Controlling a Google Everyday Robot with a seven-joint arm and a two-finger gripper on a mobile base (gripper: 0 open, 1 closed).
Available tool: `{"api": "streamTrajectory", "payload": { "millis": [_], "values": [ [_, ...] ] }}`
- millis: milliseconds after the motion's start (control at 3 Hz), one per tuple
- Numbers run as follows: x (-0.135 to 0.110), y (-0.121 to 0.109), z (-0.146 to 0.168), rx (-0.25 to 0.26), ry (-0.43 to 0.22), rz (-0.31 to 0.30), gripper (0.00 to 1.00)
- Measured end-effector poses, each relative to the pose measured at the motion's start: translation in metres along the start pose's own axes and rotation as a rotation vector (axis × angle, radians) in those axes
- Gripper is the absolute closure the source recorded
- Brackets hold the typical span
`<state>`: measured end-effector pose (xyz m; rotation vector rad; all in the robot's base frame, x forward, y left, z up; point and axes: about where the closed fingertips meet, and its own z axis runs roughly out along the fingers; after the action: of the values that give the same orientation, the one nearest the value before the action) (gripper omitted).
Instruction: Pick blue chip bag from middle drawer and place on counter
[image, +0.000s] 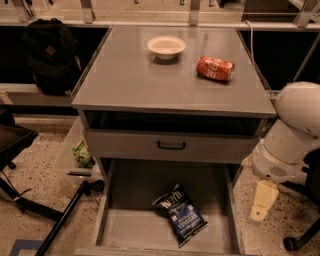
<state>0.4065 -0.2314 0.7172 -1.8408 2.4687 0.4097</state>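
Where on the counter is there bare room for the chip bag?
The counter is bare across its front half, from the front edge to the white bowl and red soda can, and along the left beside the bowl. The back right, around those two, is crowded. The gripper hangs right of the middle drawer.

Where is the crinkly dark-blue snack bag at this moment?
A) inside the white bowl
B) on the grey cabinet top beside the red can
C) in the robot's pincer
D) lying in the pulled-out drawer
D: the crinkly dark-blue foil chip bag lies on the floor of the open grey metal drawer, while the robot's cream pincer hangs outside the drawer's side wall at picture right, not touching the bag.
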Motion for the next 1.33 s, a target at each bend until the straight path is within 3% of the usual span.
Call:
{"api": "streamTrajectory", "payload": {
  "millis": [667, 1000, 1333],
  "values": [
    [0.034, -0.024, 0.047, -0.028, -0.422, -0.052, 0.00],
    [0.036, -0.027, 0.061, -0.041, -0.465, -0.078, 0.00],
    [0.032, -0.024, 0.054, -0.037, -0.427, -0.065, 0.00]
  ]
}}
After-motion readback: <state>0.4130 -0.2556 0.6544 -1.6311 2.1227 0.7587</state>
